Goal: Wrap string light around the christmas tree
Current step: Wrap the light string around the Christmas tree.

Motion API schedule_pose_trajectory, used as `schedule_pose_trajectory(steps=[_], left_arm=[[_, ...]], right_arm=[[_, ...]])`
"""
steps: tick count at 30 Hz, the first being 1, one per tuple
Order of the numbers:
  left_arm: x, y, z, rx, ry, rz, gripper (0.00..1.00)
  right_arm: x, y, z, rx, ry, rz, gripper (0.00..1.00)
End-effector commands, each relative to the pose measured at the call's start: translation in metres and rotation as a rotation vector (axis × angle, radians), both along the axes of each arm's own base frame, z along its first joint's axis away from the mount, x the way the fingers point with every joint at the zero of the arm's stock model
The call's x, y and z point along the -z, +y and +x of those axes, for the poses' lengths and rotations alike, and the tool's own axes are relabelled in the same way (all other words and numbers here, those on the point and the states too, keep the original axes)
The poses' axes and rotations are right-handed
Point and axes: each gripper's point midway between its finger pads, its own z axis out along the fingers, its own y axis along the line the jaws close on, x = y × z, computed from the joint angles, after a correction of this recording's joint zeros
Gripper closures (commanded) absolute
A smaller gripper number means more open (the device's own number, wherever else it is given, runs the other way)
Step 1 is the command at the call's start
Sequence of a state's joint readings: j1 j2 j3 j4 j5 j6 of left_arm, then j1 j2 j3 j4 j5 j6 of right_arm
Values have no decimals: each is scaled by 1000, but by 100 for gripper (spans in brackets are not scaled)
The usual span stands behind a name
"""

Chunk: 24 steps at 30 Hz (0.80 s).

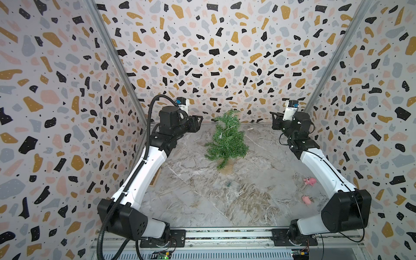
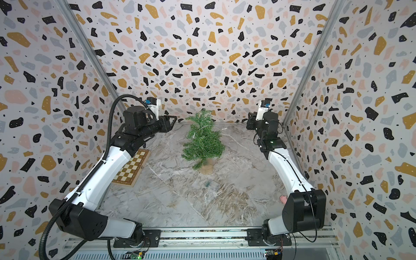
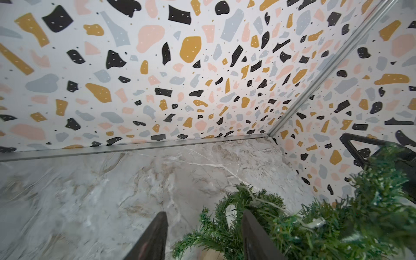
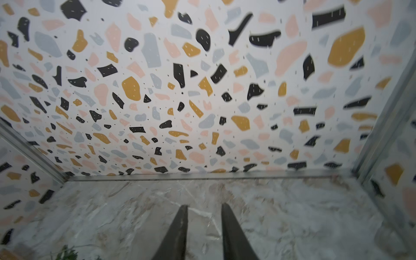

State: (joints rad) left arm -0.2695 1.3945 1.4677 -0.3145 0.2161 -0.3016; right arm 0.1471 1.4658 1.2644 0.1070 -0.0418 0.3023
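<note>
Left hand (image 3: 204, 212) parted, empty, near christmas tree (image 3: 326, 225): wrist view only.

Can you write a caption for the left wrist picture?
Open left gripper near the christmas tree, string light draped on its branches.

**Bystanders on the marble**

A chequered board (image 2: 131, 167) lies flat on the marble tabletop (image 1: 202, 202) by the left wall. Along the right side lie a pink toy (image 1: 309, 181) and a second pink toy (image 1: 306, 199), apart. Terrazzo-print walls (image 1: 225, 56) enclose everything.
</note>
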Motion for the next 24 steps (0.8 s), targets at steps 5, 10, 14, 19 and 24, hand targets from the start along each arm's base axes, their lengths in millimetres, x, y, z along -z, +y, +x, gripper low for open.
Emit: schedule_pose_trajectory(steps=[5, 10, 14, 19, 24], left_arm=[[36, 47, -27, -197, 164, 141, 47], [70, 64, -47, -261, 265, 192, 46], [99, 58, -59, -260, 333, 166, 45], [133, 38, -70, -202, 390, 145, 45], [153, 20, -75, -153, 422, 119, 45]], right_arm=[[110, -16, 15, 145, 363, 78, 49], [181, -2, 24, 105, 568, 84, 40], [212, 5, 39, 103, 621, 42, 38], [227, 15, 75, 75, 625, -19, 29], [244, 30, 95, 19, 643, -65, 27]])
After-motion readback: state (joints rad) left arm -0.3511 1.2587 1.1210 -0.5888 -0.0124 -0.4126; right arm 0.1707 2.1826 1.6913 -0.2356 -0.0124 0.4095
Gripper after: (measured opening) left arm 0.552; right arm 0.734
